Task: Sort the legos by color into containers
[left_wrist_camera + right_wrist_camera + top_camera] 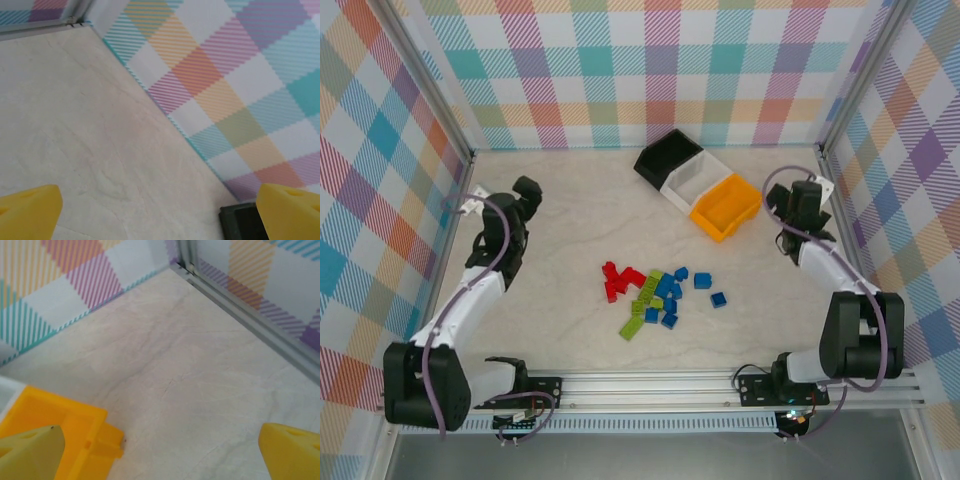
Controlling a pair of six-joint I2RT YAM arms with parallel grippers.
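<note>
Mid-table: legos (655,293) heaped; left pincer (160,212), right pincer (160,452) wide apart, apparently empty.

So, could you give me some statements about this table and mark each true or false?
1. The black bin, white bin and orange-yellow bin stand in a row at the far side. True.
2. Some bricks are already sorted into bins. False: the bricks all lie in a loose pile mid-table.
3. The left gripper and right gripper are both open, holding nothing. True.
4. Red bricks lie on the pile's right. False: the red bricks are on its left, the blue bricks on its right.
</note>
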